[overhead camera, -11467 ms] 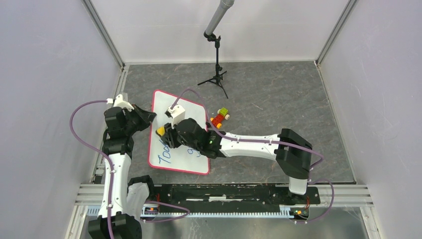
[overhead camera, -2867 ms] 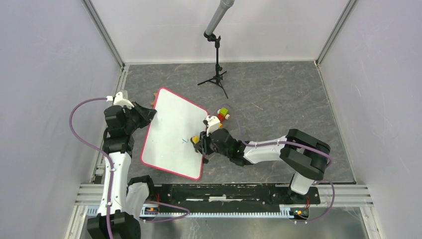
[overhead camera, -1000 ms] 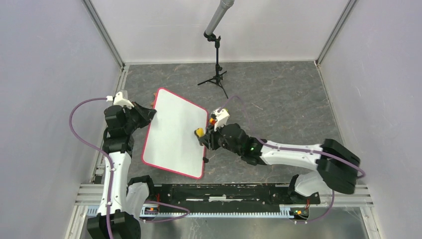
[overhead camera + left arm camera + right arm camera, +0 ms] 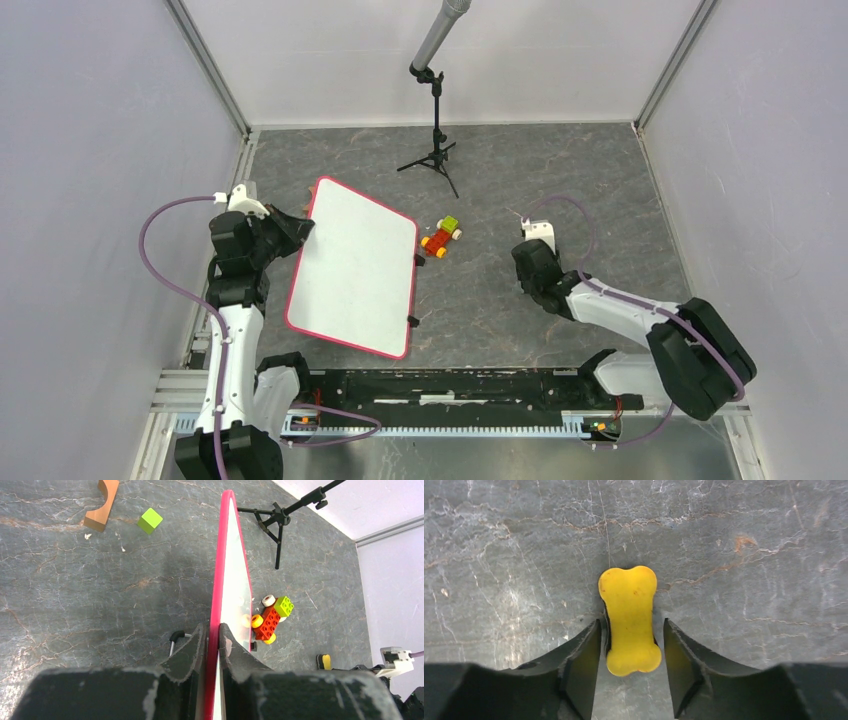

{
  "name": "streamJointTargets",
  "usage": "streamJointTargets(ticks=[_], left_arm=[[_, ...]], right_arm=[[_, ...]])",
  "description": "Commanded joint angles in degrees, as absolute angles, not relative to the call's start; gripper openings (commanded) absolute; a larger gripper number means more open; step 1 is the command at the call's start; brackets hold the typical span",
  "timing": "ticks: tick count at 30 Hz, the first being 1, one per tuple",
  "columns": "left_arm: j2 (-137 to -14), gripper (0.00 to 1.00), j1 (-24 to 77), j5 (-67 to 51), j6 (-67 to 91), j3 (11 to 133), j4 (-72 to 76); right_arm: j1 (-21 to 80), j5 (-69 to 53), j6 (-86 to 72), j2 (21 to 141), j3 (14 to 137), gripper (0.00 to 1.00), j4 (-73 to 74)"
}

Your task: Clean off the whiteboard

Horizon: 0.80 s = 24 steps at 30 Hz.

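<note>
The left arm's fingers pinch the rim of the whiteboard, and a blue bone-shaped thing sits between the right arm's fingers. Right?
Not quite. The bone-shaped thing between the right arm's fingers is yellow, not blue; the right wrist view shows it. The left arm's fingers do pinch the rim of the whiteboard.
</note>
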State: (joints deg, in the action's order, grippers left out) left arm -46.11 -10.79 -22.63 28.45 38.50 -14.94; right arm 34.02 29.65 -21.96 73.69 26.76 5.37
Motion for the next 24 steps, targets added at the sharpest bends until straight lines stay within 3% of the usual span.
streamJointTargets(ticks=[1,4,11,20,22,24], left_arm=[[-46.3,0.02,-10.3,-22.9,30.7,39.0,-18.4],[-46.4,0.02,-10.3,-22.8,30.7,39.1,-18.4],[-45.9,0.06,-10.3,-20.4,28.2,40.9,-21.0],[-44.2,0.63,-10.3,-16.3,26.3,44.4,-23.7],[-44.3,0.83,-10.2,-15.4,25.9,47.2,-25.5],[-44.7,0.97,-10.2,-14.1,24.9,50.5,-28.2]], right_arm=[[37.4,29.6,-20.1,67.1,31.9,0.6,13.7],[43.0,28.6,-19.1,58.8,33.8,0.72,13.7],[45.6,16.8,-18.8,50.9,27.7,0.83,3.6],[45.6,20.9,-14.3,44.7,32.7,0.9,13.0],[45.6,23.2,-13.1,42.8,35.2,0.94,16.3],[45.6,25.4,-12.1,40.9,38.0,0.97,19.3]])
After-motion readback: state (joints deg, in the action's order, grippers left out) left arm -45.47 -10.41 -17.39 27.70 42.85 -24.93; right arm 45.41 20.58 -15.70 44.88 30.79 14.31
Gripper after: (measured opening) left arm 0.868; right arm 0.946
